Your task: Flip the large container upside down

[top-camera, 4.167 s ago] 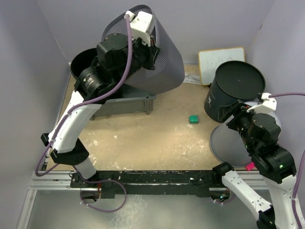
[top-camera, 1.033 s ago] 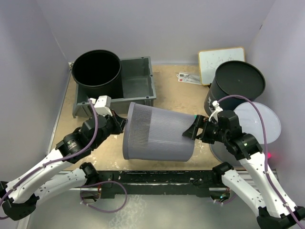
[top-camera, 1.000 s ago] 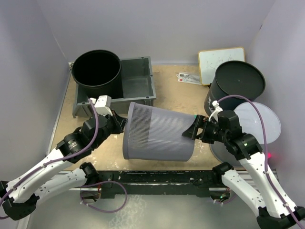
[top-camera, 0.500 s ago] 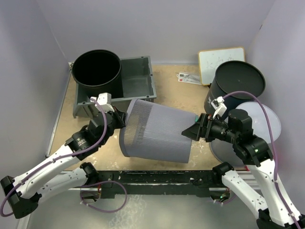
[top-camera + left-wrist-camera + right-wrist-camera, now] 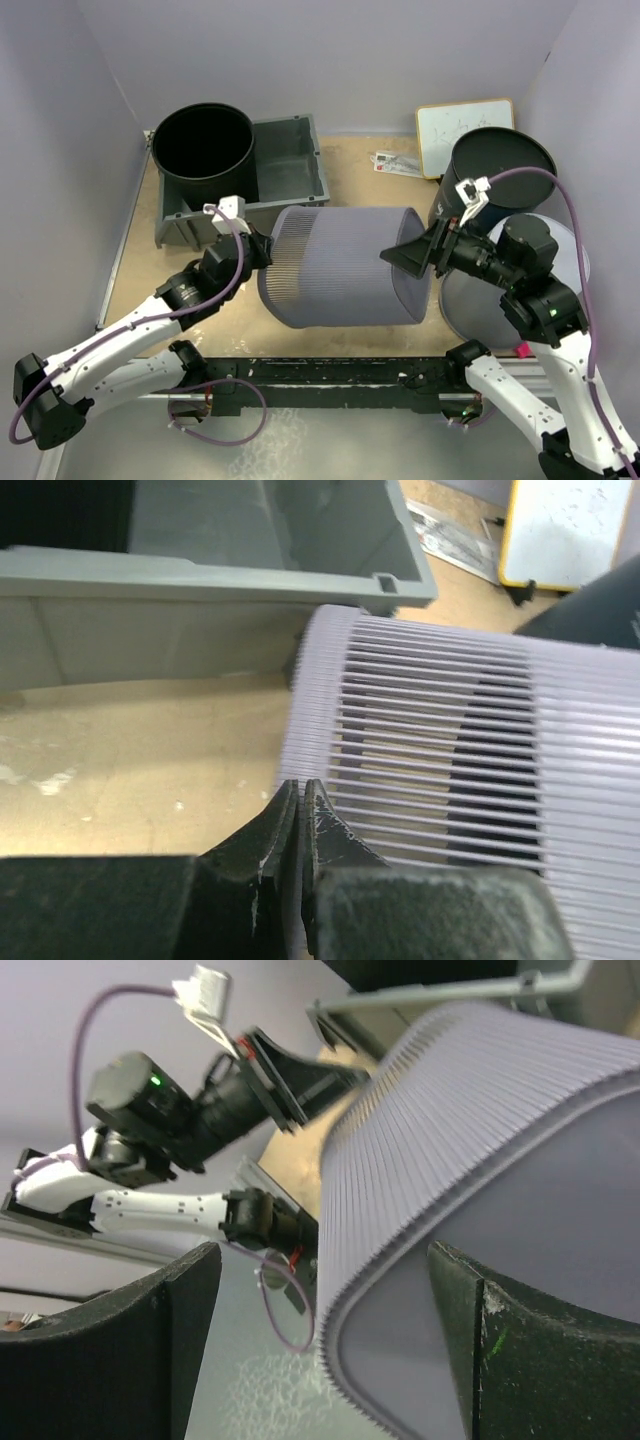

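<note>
Left end effector (image 5: 301, 788) clamped on large container (image 5: 345, 265) rim; my right end effector (image 5: 322, 1260), spread wide, cups base for the flip.

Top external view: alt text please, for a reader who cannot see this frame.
A large ribbed grey container is on its side at mid-table, the left claw shut on its rim and the right claw open at its base. Behind stand a black bucket, a grey bin, another black tub and a small whiteboard.
</note>
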You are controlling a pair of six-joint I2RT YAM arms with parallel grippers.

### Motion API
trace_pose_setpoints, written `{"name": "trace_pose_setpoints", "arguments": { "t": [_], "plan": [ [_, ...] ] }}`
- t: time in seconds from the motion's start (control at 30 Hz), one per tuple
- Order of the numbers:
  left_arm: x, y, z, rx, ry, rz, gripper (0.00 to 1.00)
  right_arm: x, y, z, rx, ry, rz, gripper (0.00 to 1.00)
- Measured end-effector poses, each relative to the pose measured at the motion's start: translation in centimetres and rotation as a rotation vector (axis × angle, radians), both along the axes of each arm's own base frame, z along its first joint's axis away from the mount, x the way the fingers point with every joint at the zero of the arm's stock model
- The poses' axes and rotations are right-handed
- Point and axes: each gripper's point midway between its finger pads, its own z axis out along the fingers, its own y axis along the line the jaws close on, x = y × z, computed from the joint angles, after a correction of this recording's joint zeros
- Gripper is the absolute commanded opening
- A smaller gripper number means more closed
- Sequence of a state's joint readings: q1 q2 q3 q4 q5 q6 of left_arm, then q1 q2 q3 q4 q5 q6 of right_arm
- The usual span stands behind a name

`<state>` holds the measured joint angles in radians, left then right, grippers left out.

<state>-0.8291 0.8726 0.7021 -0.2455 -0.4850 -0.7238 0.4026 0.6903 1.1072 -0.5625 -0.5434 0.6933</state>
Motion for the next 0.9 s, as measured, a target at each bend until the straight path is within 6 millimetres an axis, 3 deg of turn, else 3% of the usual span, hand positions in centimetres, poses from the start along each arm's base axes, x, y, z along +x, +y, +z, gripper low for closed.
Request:
{"name": "trace_pose_setpoints", "arguments": {
  "t": [0.17,0.33,0.57,0.7,0.9],
  "plan": [
    [-1.0,-2.4,-1.3,-0.041,0.061,-0.102,0.00,2.2,1.3,2.3,0.045,-0.091,0.019,0.86],
    [-3.8,-4.0,-5.7,0.011,0.218,-0.223,0.00,4.3,2.5,2.1,0.054,-0.084,0.031,0.86],
    [-4.4,-3.8,-5.7,0.019,0.243,-0.240,0.04,5.2,2.7,0.7,0.036,-0.060,0.026,0.86],
    [-4.9,-4.0,-4.8,0.017,0.254,-0.271,0.17,5.3,1.3,0.2,-0.058,-0.065,-0.030,0.88],
    [-8.3,-5.1,-4.6,-0.016,0.335,-0.442,0.28,4.9,-3.1,2.6,-0.233,-0.191,-0.188,0.89]
  ]
}}
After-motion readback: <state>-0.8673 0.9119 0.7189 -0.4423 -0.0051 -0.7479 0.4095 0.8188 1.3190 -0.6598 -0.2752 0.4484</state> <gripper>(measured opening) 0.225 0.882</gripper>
